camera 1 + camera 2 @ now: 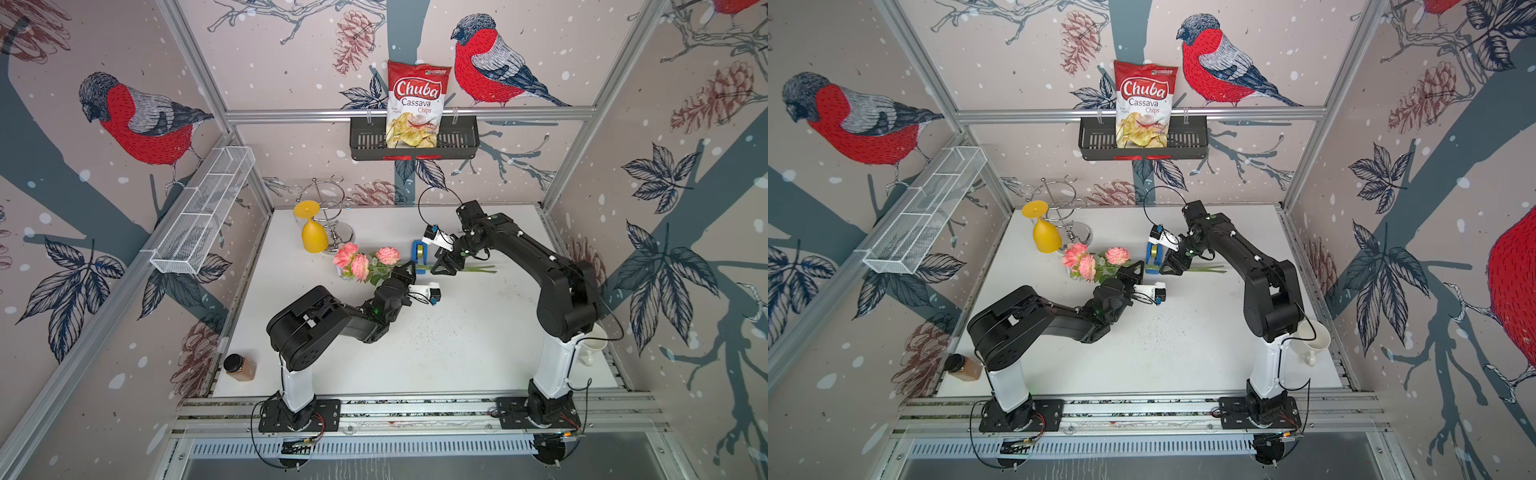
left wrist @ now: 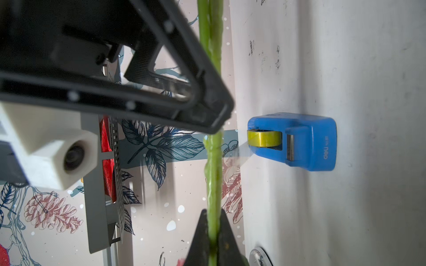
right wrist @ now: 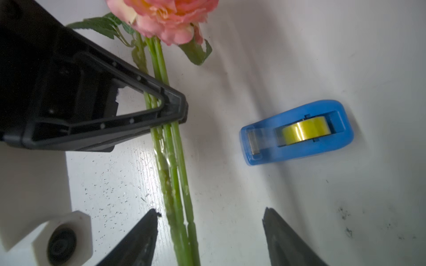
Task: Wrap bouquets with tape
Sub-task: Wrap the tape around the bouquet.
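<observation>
The left fingers (image 3: 182,110) pinch the bouquet stems (image 3: 171,161) mid-frame; the right fingers (image 3: 209,230) stand spread over them, holding nothing. The tape dispenser (image 3: 297,133) sits right of centre on the bench (image 3: 299,57). Risk: the thin stems could twist or slip, or unanchored tape could fold onto itself.

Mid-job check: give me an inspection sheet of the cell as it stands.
Surface: white table, scuffed, dark specks.
Job's things: bouquet lying down, stems bunched; a clear strip seems stuck on them. Blue tape dispenser upright beside them.
Clutter: yellow goblet on wire rack, jar, white mug.
Grippers: left gripper shut on stems; right gripper open, straddling them.
Cables: black loop above right arm.
Surroundings: chips bag in black basket, white mesh shelf.
</observation>
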Controlling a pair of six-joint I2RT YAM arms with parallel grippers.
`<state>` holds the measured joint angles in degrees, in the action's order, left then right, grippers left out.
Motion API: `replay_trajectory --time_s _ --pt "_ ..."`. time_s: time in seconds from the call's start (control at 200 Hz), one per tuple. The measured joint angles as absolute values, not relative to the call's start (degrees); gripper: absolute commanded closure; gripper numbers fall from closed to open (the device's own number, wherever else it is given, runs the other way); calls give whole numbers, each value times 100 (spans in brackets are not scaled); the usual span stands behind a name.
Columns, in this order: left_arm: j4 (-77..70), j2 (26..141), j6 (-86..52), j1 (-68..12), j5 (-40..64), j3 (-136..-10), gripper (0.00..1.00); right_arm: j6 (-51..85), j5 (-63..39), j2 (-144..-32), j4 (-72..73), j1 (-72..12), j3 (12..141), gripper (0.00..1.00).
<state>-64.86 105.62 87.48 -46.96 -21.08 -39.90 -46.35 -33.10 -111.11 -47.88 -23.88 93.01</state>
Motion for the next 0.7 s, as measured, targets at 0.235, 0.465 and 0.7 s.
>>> replay_trajectory --time_s 0.235,0.465,0.7 --pt "-6239 10457 8746 -4698 -2121 -4075 100 -4659 -3079 -11225 -4794 -2480 9376 53" --pt "-5612 10156 8532 -4696 -2187 -4169 100 -4934 -3120 -11163 -4912 -2571 9308 94" --pt "-4812 9529 8023 -4698 -1890 -4056 69 -5269 -2965 -10700 -4670 -2707 8833 100"
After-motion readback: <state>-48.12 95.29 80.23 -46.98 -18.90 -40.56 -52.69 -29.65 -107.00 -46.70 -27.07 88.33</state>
